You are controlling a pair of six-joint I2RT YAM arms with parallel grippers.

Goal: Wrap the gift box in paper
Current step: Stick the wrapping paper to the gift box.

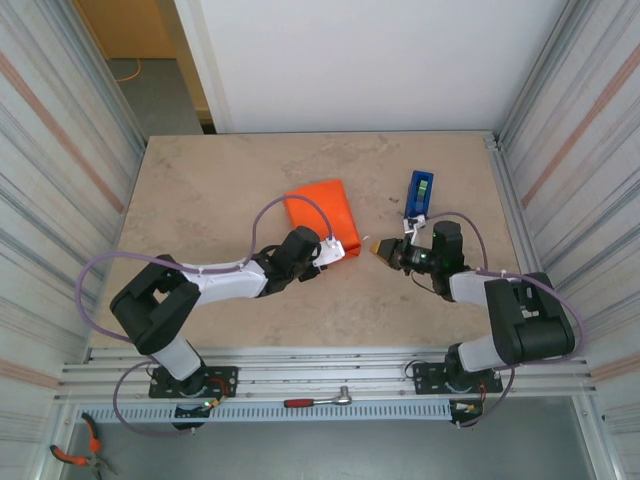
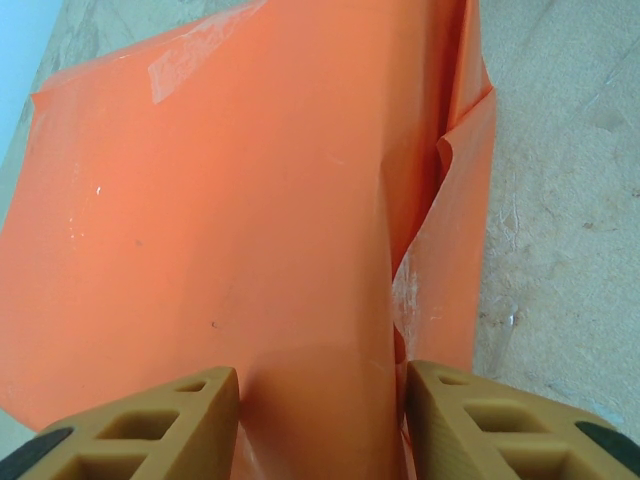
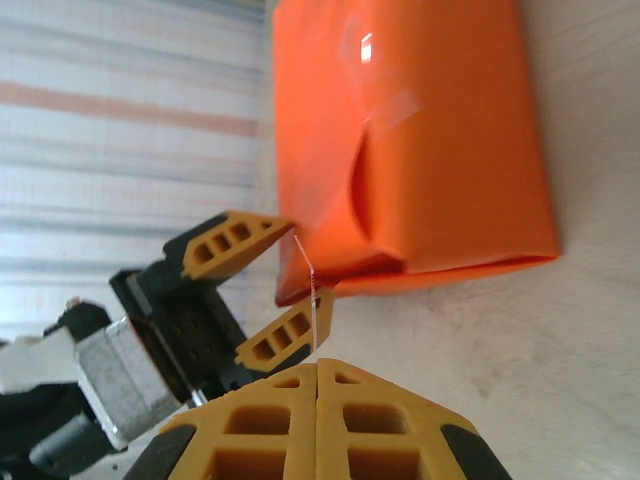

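Gift box (image 1: 320, 208) flat on the surface (image 1: 200, 190), about mid-surface, turned with its near end toward the right arm. Covered all over in the paper (image 2: 230, 220), bright orange and smooth across the top, with a lengthwise overlap seam and a loosely folded flap at the near end. Patches of clear tape (image 3: 388, 100) on the top face. Left pincer (image 2: 320, 400) at that near end, astride the wrapped box's corner, tan fingers (image 2: 170, 420) held partway apart, both tips against the orange in the right wrist view. Right pincer (image 3: 317, 365) just beside the box's near right corner, not touching it, tips pressed together on a thin clear strip (image 3: 312, 300) standing up edge-on from between them, its free end near the left pincer's fingertips. Blue tape dispenser (image 1: 420, 194) beyond the right pincer, apart from the box, to its right. Down on the rail before the arm bases, a ratchet wrench (image 1: 322, 400). At the bottom left corner, orange-handled pliers (image 1: 72, 456).
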